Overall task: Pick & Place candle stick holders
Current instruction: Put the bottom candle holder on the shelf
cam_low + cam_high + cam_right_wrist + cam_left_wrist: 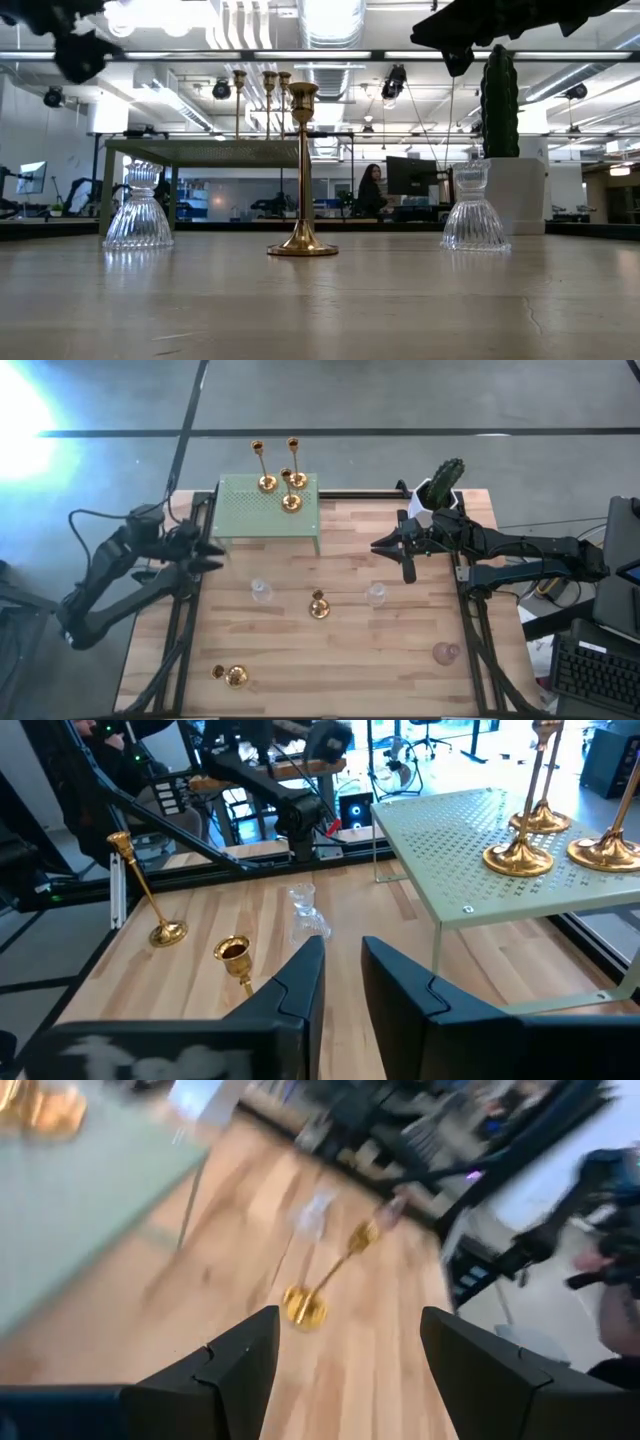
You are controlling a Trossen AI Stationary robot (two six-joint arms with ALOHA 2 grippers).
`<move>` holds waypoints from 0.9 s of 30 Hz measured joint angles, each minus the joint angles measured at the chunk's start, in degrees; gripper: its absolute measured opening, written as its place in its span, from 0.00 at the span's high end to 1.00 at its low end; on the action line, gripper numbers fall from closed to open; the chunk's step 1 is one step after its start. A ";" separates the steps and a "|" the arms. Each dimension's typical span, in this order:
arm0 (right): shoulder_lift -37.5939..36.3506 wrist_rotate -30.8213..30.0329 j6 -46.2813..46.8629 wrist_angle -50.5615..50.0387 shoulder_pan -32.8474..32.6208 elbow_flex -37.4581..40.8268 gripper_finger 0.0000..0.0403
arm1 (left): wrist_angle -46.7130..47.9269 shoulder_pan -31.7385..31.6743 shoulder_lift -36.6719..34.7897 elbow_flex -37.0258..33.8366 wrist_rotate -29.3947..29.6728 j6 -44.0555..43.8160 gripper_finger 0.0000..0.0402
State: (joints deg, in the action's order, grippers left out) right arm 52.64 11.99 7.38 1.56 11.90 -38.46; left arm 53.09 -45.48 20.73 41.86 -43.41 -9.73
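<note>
Three shiny gold metal candlesticks (280,480) already stand on the pale green perforated metal shelf (240,515) at the counter's far edge. On the wooden counter (350,660) remain a short gold candlestick (319,606) near the middle, a tall one (232,676) by the near left corner, and three small glass holders (261,591). The metal looks stiff and slippery with thin stems, best pinched low at the stem; the glass seems fragile. The left gripper (212,555) hovers with jaws wide apart; the right gripper (385,547) has its jaws nearly together, holding nothing.
</note>
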 joint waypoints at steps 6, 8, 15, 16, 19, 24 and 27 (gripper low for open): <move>0.00 -0.02 0.00 0.00 0.00 0.00 0.81 | 9.64 -0.01 -8.45 -0.15 2.37 -3.80 0.38; 0.00 -0.02 0.04 0.00 0.00 0.00 0.81 | 11.23 -0.01 -11.74 -0.70 2.02 -5.91 0.38; 0.00 -0.06 0.11 -0.02 0.00 0.00 0.81 | 14.60 -0.90 -20.49 -1.53 -1.12 -10.61 0.38; 0.00 -0.09 0.11 -0.02 0.00 0.00 0.81 | 15.57 -1.12 -20.33 -1.40 -1.31 -9.53 0.38; 0.00 -0.12 0.11 0.00 0.00 0.00 0.83 | 9.19 -3.08 -18.99 -4.04 -4.54 -6.54 0.38; 0.00 -0.13 0.10 0.01 0.00 0.00 0.85 | -2.68 -4.72 -19.11 -10.96 -13.57 -6.83 0.38; 0.00 -0.13 0.09 0.00 0.00 0.00 0.85 | -6.66 -4.76 -19.34 -14.68 -13.69 -6.52 0.38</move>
State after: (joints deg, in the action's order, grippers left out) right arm 52.64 11.86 7.46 1.56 11.90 -38.46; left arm 46.43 -50.24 1.39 27.17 -57.10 -16.25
